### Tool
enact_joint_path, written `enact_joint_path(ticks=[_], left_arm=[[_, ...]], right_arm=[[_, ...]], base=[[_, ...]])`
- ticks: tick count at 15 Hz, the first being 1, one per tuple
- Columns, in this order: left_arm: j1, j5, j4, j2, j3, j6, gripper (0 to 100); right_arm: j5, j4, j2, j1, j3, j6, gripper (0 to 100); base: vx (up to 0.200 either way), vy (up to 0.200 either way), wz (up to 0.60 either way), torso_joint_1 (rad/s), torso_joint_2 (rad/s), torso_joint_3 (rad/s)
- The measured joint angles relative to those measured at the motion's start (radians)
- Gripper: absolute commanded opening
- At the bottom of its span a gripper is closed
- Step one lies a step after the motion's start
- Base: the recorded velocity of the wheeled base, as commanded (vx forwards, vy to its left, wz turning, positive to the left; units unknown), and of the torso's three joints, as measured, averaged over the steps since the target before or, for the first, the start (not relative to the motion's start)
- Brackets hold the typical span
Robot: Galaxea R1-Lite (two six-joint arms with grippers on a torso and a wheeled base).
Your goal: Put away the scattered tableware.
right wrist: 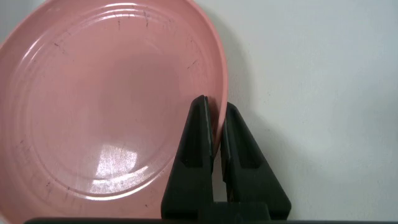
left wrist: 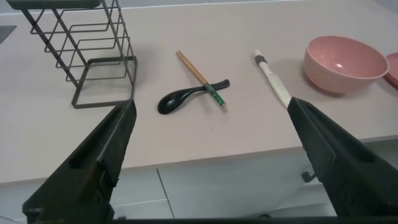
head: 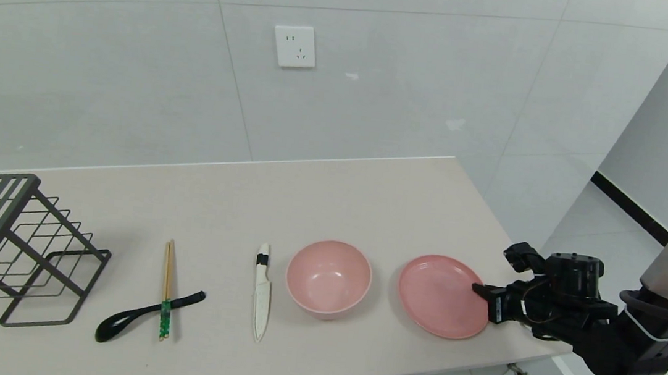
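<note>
My right tool [right wrist: 213,107] is clenched on the rim of the plate [right wrist: 106,99], which lies at the right end of the tabletop [head: 307,203]. My left tool [left wrist: 211,104] hangs spread wide off the near edge. Left of the plate, in a row: bowl [head: 329,277], knife [head: 261,295], chopsticks [head: 167,282] crossing the spoon [head: 121,320], then the rack [head: 12,240] at the far left.
</note>
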Motion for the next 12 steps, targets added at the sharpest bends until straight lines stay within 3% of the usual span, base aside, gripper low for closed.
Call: enact_joint_path(ticks=[6, 8, 9, 10, 12], left_arm=[[0.0, -0.006, -0.012, 0.0, 0.0, -0.001, 100], [0.0, -0.014, -0.058, 0.0, 0.0, -0.001, 100], [0.0, -0.023, -0.139, 0.0, 0.0, -0.001, 100], [0.0, -0.054, -0.22, 0.0, -0.001, -0.001, 100], [-0.002, -0.176, -0.242, 0.004, -0.005, 0.004, 100]], right_arm=[[-0.002, -0.028, -0.08, 0.002, 0.013, -0.002, 0], [-0.003, -0.042, -0.153, 0.002, 0.035, 0.005, 0], [-0.002, -0.048, -0.194, 0.001, 0.057, 0.008, 0], [-0.002, -0.058, -0.24, 0.001, 0.088, 0.01, 0], [-0.002, -0.068, -0.329, -0.001, 0.163, 0.013, 0]], base=[[0.0, 0.0, 0.0, 0.0, 0.0, 0.0], [0.0, 0.0, 0.0, 0.0, 0.0, 0.0], [0.0, 0.0, 0.0, 0.0, 0.0, 0.0], [0.0, 0.0, 0.0, 0.0, 0.0, 0.0], [0.0, 0.0, 0.0, 0.0, 0.0, 0.0]])
